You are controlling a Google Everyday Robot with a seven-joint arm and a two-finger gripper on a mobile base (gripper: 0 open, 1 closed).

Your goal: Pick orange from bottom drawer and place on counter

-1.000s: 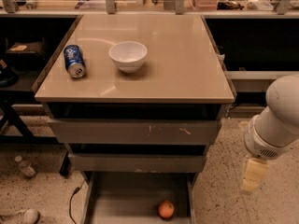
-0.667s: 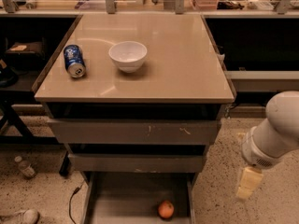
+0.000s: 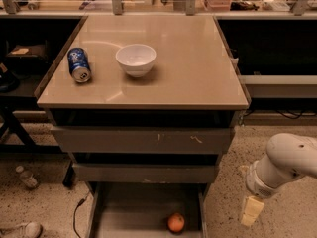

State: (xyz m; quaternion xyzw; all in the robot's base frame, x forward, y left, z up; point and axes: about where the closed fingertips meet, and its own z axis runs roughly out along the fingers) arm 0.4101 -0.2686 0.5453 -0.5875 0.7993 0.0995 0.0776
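Note:
The orange [image 3: 176,222] lies on the flat grey floor of the open bottom drawer [image 3: 129,212], near its front right corner. The beige counter [image 3: 188,68] tops the grey cabinet. My white arm comes in from the lower right. My gripper [image 3: 251,211] hangs to the right of the drawer, outside its side wall and apart from the orange, over the speckled floor.
A white bowl [image 3: 135,59] and a blue soda can [image 3: 79,65] lying on its side sit on the left half of the counter. Two shallower drawers [image 3: 143,140] stand slightly open above. A bottle [image 3: 26,177], a shoe [image 3: 22,230] and a cable [image 3: 77,214] lie on the floor at left.
My arm and gripper have dropped lower and moved slightly left toward the open bottom drawer. The orange, bowl and can have not moved.

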